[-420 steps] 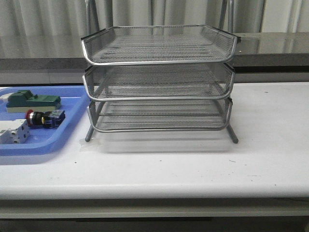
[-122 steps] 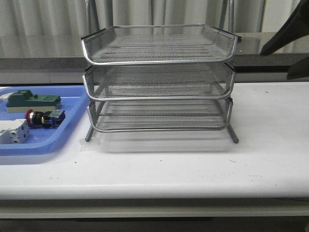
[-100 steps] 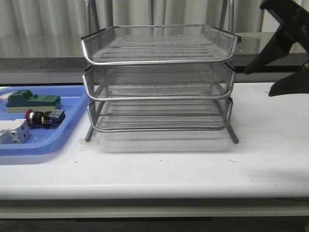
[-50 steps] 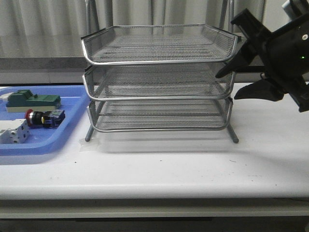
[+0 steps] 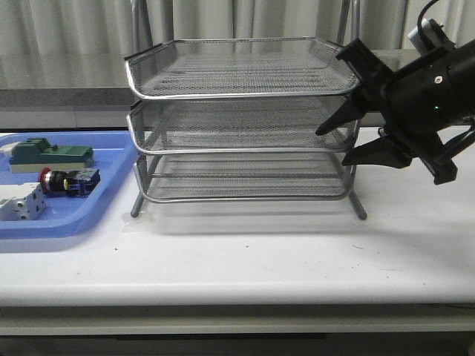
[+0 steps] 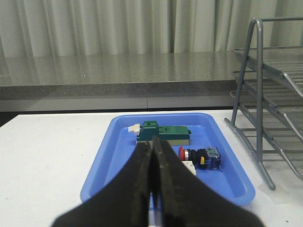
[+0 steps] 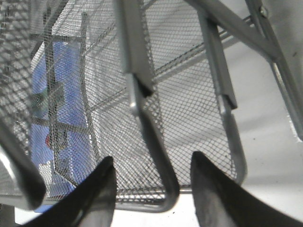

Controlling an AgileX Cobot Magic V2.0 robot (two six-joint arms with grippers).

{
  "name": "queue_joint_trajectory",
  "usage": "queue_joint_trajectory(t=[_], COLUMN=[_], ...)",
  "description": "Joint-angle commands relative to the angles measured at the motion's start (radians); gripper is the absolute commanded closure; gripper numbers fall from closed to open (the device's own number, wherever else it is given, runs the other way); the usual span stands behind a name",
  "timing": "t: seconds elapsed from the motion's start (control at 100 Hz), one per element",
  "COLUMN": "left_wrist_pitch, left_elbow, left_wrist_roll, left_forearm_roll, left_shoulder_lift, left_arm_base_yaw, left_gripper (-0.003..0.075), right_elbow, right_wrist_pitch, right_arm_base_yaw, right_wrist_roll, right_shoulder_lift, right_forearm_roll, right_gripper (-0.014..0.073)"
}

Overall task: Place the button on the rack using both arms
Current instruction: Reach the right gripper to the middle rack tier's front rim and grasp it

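From the front, my right claw [image 5: 343, 145] hangs at the right end of the rack [image 5: 241, 122], fingers spread wide, one tip above the middle tier's corner and one below it. Whether either tip touches the wire I cannot tell. My right arm [image 5: 430, 89] runs back from it to the right, black and bulky, with a small red light on its casing. The button [image 5: 68, 181] lies far off on the other side of the rack from this claw, on its side in the blue tray [image 5: 82, 215], red cap pointing away from the rack. A green block [image 5: 50, 155] sits behind it and a white block [image 5: 21, 202] in front, all in the blue tray. My left claw is out of this view. I can read no writing anywhere.

From my left wrist, my left claw [image 6: 154, 156] is pressed narrow, its two fingers [image 6: 140, 179] meeting with nothing between them. Just past the tips lies the tray [image 6: 104, 170]; the button [image 6: 201, 156] is a little to one side of the claw's line, near the rack [image 6: 265, 109] legs, the green block [image 6: 163, 135] straight beyond the tips.

From my right wrist, my right claw [image 7: 151, 182] is wide, and the rounded corner rail of a rack [image 7: 189, 109] tier stands between its fingers [image 7: 97, 189]. Through the mesh the tray [image 7: 71, 109] shows as a blur; a red speck there may be the button, too small to be sure.
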Motion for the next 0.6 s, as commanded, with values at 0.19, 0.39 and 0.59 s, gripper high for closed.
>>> queue_joint_trajectory(t=[0.19, 0.39, 0.59], left_wrist_pitch=[-0.074, -0.074, -0.074], left_elbow=[0.034, 0.034, 0.034], left_wrist_roll=[-0.01, -0.01, -0.01], left_forearm_roll=[-0.009, -0.009, -0.009], left_shoulder_lift=[-0.032, -0.032, -0.032], left_arm_base_yaw=[0.001, 0.001, 0.001], left_gripper=[0.0741, 0.0741, 0.0741], right_elbow=[-0.028, -0.025, 0.017], right_wrist_pitch=[0.049, 0.051, 0.086], right_arm_base_yaw=[0.001, 0.001, 0.001], right_wrist_roll=[-0.019, -0.019, -0.019], right_shoulder_lift=[-0.036, -0.036, -0.037], right_forearm_roll=[0.028, 0.017, -0.009], right_gripper=[0.05, 0.0527, 0.0527])
